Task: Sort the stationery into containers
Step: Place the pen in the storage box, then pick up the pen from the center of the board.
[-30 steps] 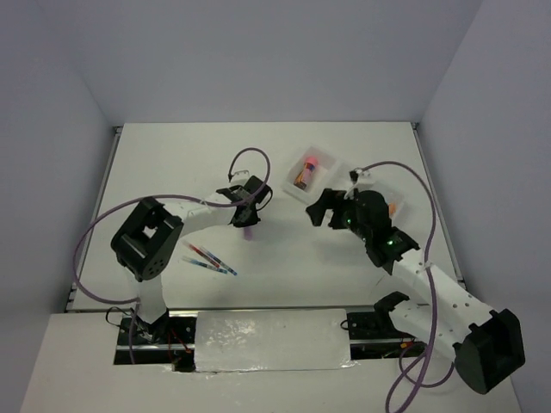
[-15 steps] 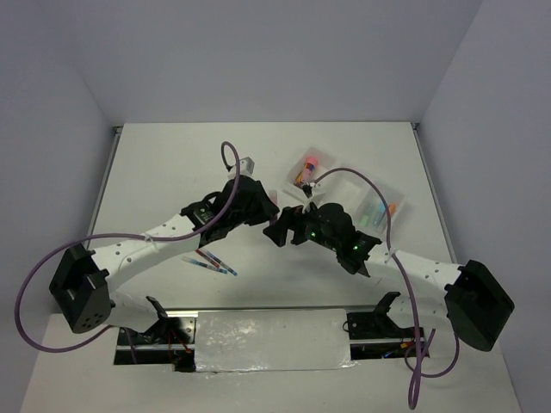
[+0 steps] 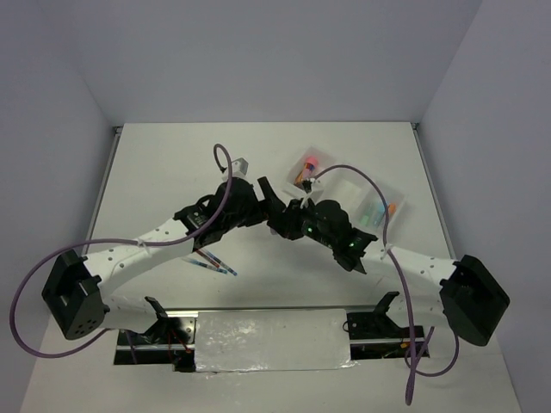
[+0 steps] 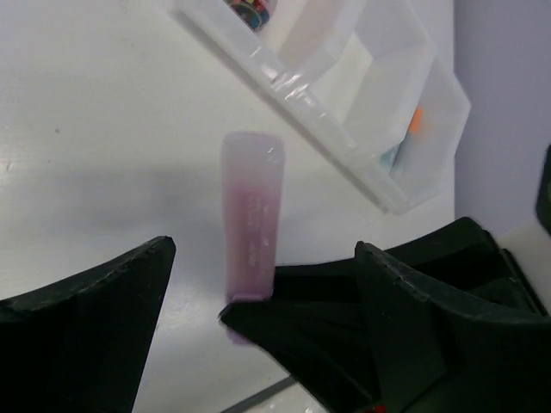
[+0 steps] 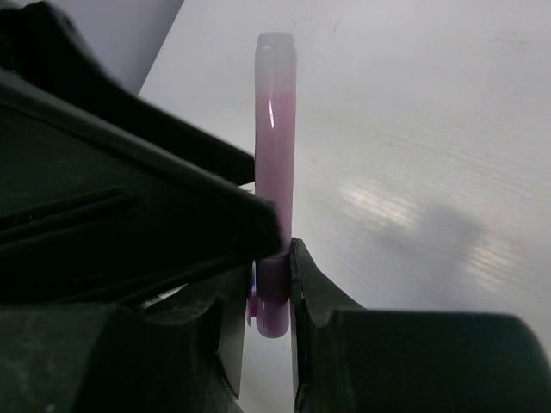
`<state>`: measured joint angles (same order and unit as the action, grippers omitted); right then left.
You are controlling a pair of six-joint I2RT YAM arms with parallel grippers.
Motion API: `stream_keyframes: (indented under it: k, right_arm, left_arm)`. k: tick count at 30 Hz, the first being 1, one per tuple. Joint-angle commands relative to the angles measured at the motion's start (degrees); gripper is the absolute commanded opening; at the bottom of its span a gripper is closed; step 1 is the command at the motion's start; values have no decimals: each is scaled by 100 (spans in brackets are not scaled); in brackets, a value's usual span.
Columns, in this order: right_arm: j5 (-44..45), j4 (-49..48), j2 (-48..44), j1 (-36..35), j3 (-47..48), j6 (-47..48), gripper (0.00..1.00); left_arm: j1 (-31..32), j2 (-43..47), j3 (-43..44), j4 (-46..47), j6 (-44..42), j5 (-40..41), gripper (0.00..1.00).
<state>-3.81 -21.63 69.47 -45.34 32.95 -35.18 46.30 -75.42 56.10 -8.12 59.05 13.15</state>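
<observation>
1. Pens [image 3: 209,258], thin and dark, lie on the worktop [image 3: 164,163] at lower left of centre in the top view. They are well apart from the exchange and need no attention during it.
2. At mid-frame a handover is under way. The right end effector [image 5: 274,258] pinches the purple marker [image 5: 275,129] near one end, so most of its length stands free beyond the fingers, off the worktop.
3. The left end effector [image 4: 263,249] is spread wide on either side of that marker and appears to touch it nowhere. It should back straight out, with no sideways sweep that could knock the free end.
4. With so short a bite the marker could pivot, so the carry should be slow and begin only once the other fingers are away.
5. Farthest off is the tray [image 3: 340,175]. A pink-capped piece [image 3: 308,163] sits in its upper-left compartment, the middle one looks bare, and pastel markers [image 3: 379,209] lie in the lower-right one. The purple marker probably belongs there and should be lowered well inside before release.
</observation>
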Motion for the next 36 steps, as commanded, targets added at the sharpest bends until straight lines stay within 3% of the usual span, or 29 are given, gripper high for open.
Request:
stream_keyframes:
  k: [1,3,5,7,9,14,18,19,20,23,24,27,29,31,33,34,36]
  right_arm:
    - [773,313,-661,174,132,-33,0]
    - [1999,2147,-1022,376,334,-129,0]
    - [2428,3569,-1365,1069,554,-156,0]
    - [2395,4085,-1558,2067,485,141,0]
    - [2350,4236,-1603,2633,458,518,0]
    - [1841,4079,-1034,3951,677,1223,2]
    - [1594,4043,-357,4253,1029,1479,9]
    - [1620,4078,-277,4262,1151,1488,46]
    - [1647,4070,-215,4262,1196,1496,69]
    - [1401,4114,-258,4253,1398,1592,97]
    - [1436,4166,-294,4131,1529,1593,100]
    - [1541,4176,-496,3570,1740,1725,99]
    - [1359,3931,-453,2727,1846,2004,94]
    - [-149,3074,-93,1825,1864,2312,73]
    - [-689,2770,711,1162,2195,2655,59]
    - [-656,2743,1039,576,2416,2787,58]
    - [-420,2847,1689,115,3064,3052,58]
  left_arm:
    - [28,-7,697,-178,-226,177,100]
    - [-121,-122,1121,-1583,-175,965,99]
    - [-418,-26,1202,-2278,18,1329,99]
    - [-787,454,696,-2256,98,1357,99]
    - [-947,834,116,-2081,72,1340,99]
    - [-1264,1573,-371,-2211,-279,1261,99]
    - [-1457,1793,-521,-2448,-464,1094,99]
    - [-1510,1872,-529,-2571,-499,1146,99]
    - [-1554,1908,-547,-2624,-534,1164,99]
    - [-1756,1969,-591,-2896,-657,1252,99]
    - [-1826,1952,-548,-2984,-692,1234,99]
    - [-2221,1952,-433,-3274,-929,1234,99]
    - [-2388,1978,-311,-3537,-1009,1313,99]
    - [-2642,2074,-205,-3722,-1158,1357,99]
    - [-2793,2206,-38,-4012,-1316,1575,99]
    - [-2811,2276,24,-4109,-1360,1725,99]
    - [-2820,2470,138,-4382,-1369,2276,99]
